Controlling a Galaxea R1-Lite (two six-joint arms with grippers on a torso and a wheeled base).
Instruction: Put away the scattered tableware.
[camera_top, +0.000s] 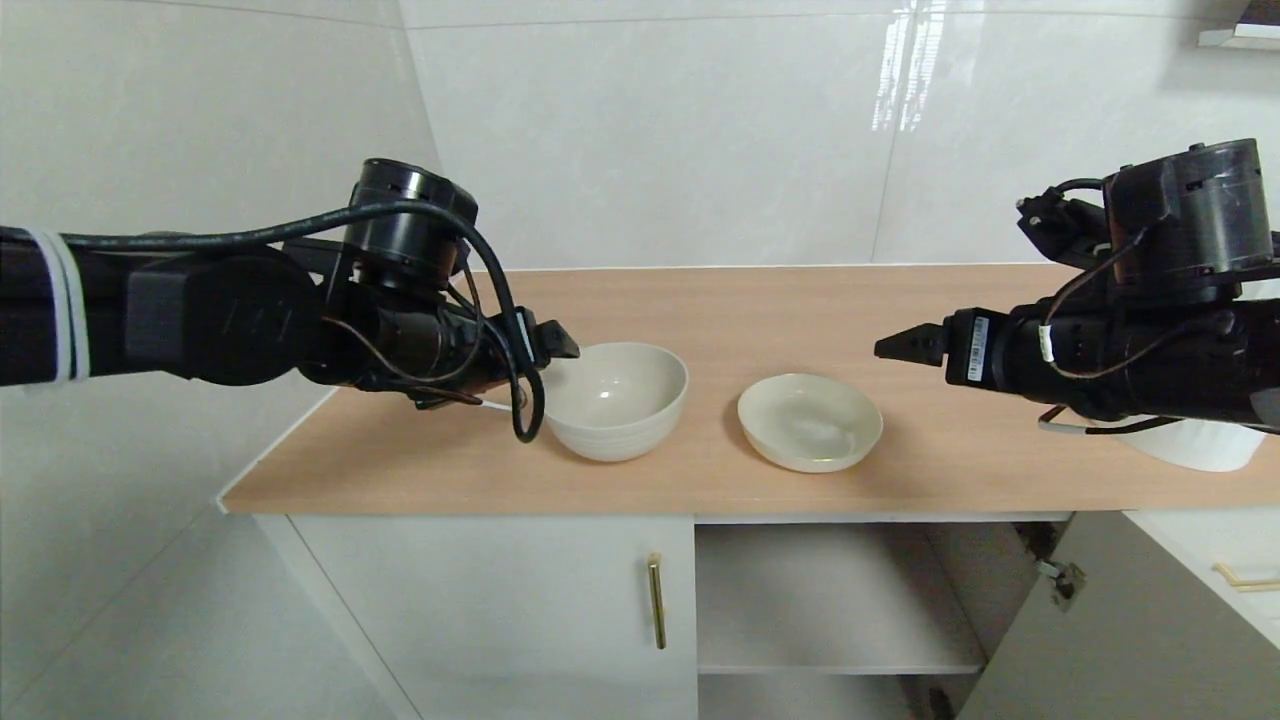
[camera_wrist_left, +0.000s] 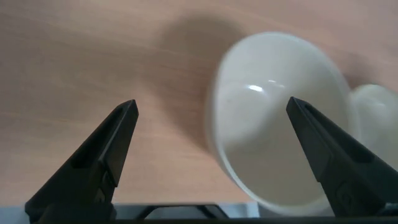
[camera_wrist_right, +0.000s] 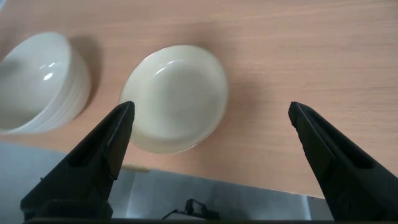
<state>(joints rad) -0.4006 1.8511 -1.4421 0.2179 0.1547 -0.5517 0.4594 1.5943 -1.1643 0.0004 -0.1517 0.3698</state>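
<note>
A bowl (camera_top: 615, 400) and a shallow dish (camera_top: 810, 421) sit on the wooden counter (camera_top: 760, 310).
My left gripper (camera_top: 556, 346), wide open, is just left of the bowl; my right gripper (camera_top: 893, 346), wide open, is right of the shallow dish.

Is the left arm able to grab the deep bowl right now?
Probably yes. The left gripper is open right at the rim of the bowl, with nothing between them, and the plate sits apart on the far side.
</note>
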